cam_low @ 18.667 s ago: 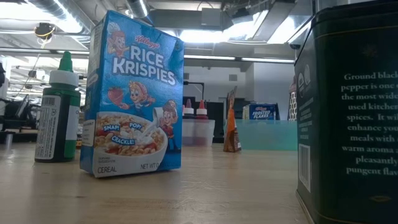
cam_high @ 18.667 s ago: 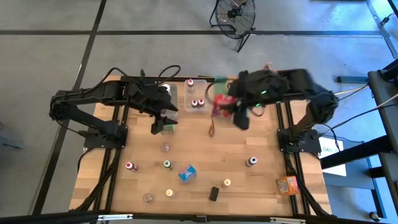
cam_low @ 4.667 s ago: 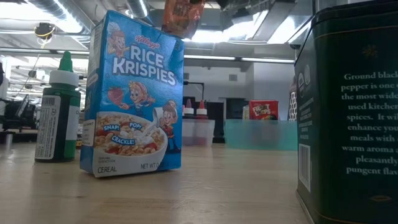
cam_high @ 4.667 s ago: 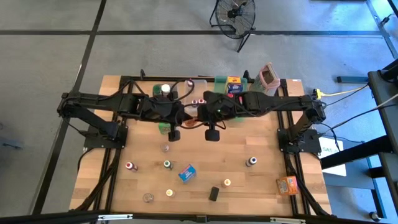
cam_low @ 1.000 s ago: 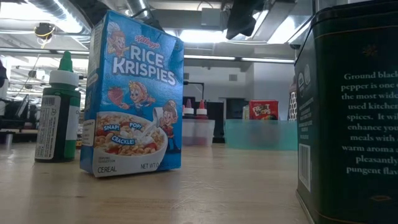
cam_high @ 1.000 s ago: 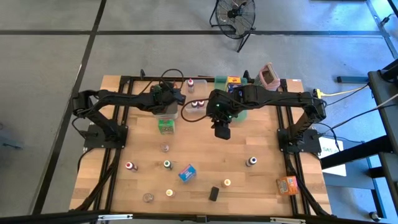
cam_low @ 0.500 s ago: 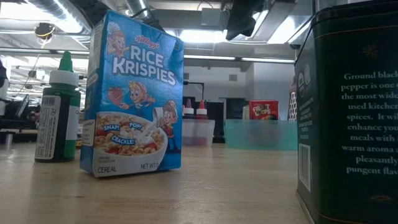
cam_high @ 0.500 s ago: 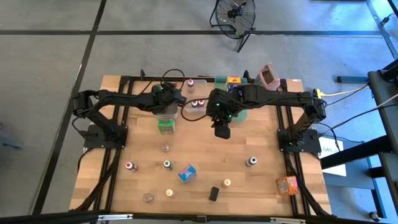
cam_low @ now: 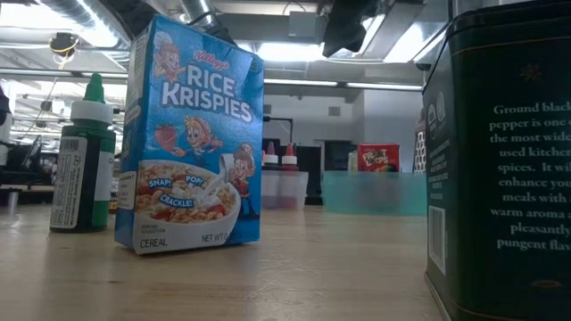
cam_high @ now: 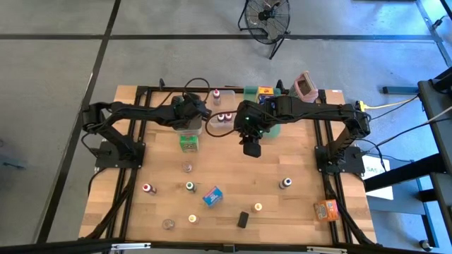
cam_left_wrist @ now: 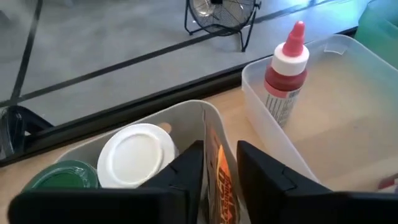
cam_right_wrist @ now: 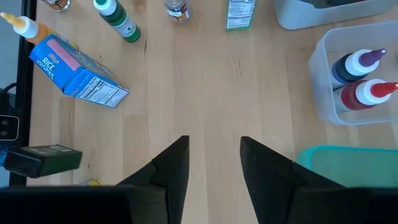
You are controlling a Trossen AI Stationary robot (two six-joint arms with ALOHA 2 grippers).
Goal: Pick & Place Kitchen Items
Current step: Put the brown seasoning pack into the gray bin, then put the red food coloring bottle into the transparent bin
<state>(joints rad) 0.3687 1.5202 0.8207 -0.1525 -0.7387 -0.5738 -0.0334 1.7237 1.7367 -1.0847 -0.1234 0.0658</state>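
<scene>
A thin orange food packet [cam_left_wrist: 219, 180] stands on edge inside the grey plastic bin [cam_left_wrist: 186, 118], beside a white round lid [cam_left_wrist: 137, 155]. The left gripper [cam_left_wrist: 217, 171] hangs over that bin, its fingers narrowly apart either side of the packet. The right gripper [cam_right_wrist: 214, 165] hovers beyond the bin over bare wood, fingers parted, empty.

A: Cereal box [cam_low: 189, 134]?
B: Blue, white lettering, cartoon figures, red berries in the bowl.
A: Squeeze bottle [cam_low: 82, 159] at nine o'clock of it?
B: Dark green, green cap, white label.
A: Tin [cam_low: 500, 152]?
B: Dark green, pale print.
A: Tray [cam_right_wrist: 348, 163]?
B: Teal.
</scene>
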